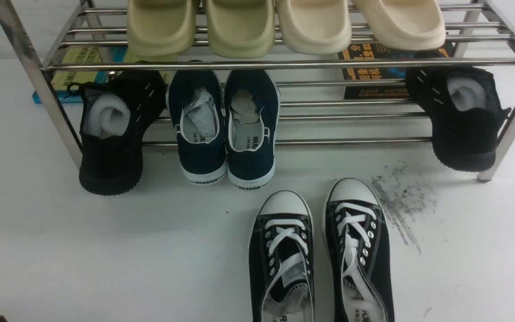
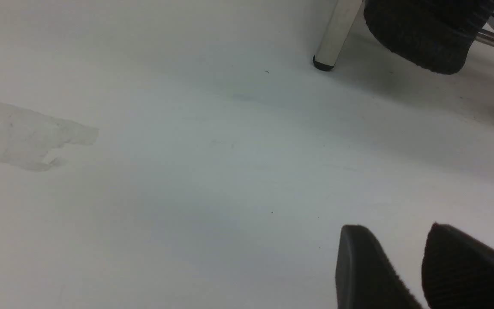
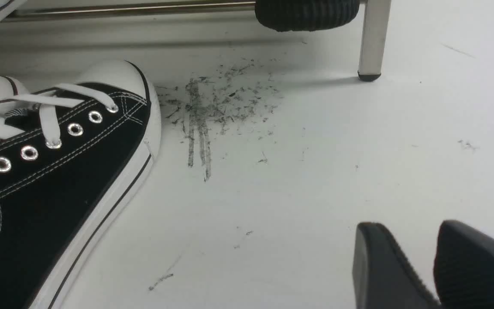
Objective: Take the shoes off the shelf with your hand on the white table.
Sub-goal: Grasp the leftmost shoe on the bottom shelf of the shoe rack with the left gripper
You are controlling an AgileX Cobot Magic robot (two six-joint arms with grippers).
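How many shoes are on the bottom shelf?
4. One black knit shoe at the left end, the left navy slip-on and right navy slip-on side by side beside it, a second black knit shoe at the right end. The top tier may hide more.

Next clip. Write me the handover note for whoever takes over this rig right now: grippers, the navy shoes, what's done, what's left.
Left gripper: jaws apart, empty, close above the white table near a leg of the shelf.
Right gripper: jaws apart, empty, over the table beside the black lace-up sneakers and the scuff smudge.
Navy shoes: both on the shelf's lower tier, side by side, heels overhanging the front rail.
Done: neither navy shoe is off the shelf yet.
Left: grasp each navy shoe and set it on the table.
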